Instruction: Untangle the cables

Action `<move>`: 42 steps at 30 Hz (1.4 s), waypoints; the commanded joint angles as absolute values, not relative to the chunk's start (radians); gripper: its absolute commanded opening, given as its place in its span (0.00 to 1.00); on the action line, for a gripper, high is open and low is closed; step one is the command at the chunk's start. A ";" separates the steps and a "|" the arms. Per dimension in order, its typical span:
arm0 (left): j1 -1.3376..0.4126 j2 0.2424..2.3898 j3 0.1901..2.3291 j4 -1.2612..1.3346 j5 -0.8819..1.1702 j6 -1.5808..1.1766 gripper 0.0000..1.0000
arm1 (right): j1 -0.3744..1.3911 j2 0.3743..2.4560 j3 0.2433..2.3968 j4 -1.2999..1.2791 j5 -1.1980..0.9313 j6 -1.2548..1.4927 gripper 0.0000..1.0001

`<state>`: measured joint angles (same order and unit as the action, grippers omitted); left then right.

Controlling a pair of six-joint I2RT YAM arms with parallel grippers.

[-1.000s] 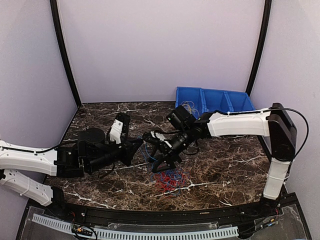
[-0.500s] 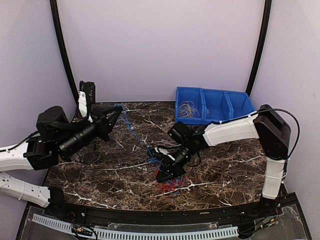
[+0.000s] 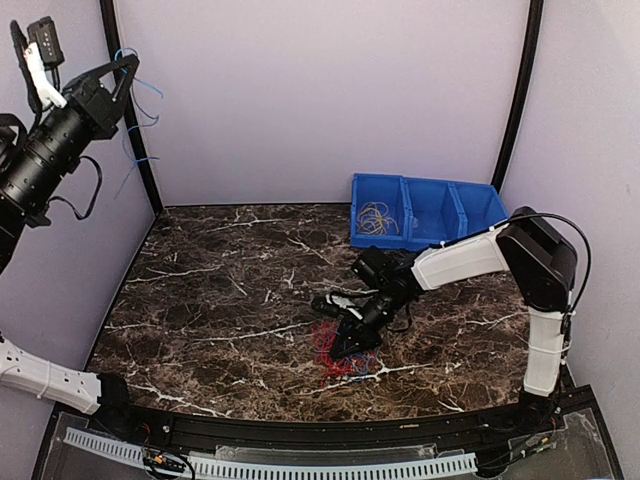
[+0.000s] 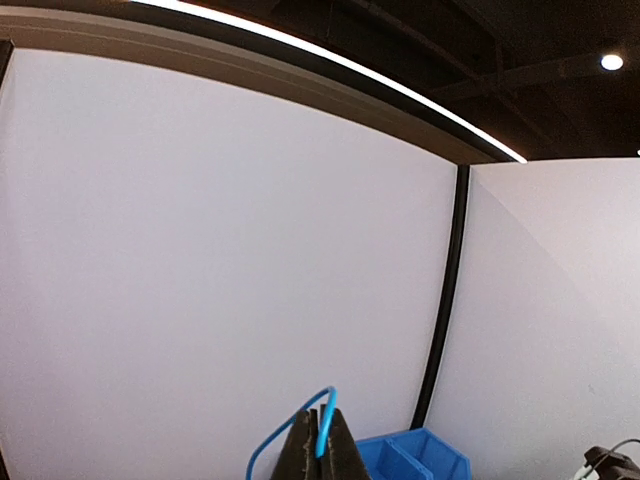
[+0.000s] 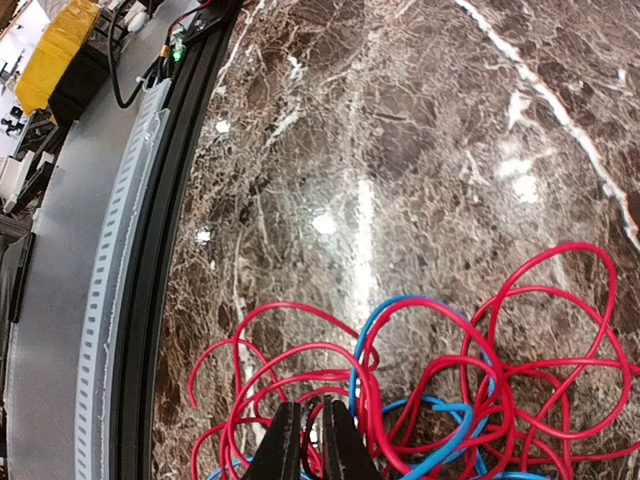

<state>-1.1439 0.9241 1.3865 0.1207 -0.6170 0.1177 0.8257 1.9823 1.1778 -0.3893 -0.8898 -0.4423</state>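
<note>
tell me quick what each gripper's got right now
left gripper: closed on the blue cable, held high
right gripper: part open at the cable tangle

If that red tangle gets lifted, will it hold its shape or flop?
Probably floppy yet springy: the red cables lie in loose open loops. Likely light, since the blue cable dangles freely from the left gripper. The loops interlock, so they'd likely drag together.

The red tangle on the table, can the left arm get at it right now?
Probably not: the left gripper is high up, shut on a blue cable, and the right gripper sits on the tangle.
</note>
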 commanded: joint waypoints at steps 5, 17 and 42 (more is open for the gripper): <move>-1.147 1.049 1.660 0.134 -0.608 0.360 0.00 | 0.783 1.991 1.152 -0.390 -0.827 -0.468 0.13; -1.147 1.013 1.345 0.161 -0.571 0.173 0.00 | 0.756 1.691 1.211 -0.549 -0.863 -0.575 0.46; -1.147 1.055 0.996 0.278 -0.462 -0.104 0.00 | 0.780 1.749 1.784 -0.608 -0.798 -0.570 0.52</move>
<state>-1.1439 1.0042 0.9787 0.2310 -0.5285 -0.0795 0.7609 1.6920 1.7130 -0.5602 -0.7143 -0.5121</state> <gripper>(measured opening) 0.022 0.523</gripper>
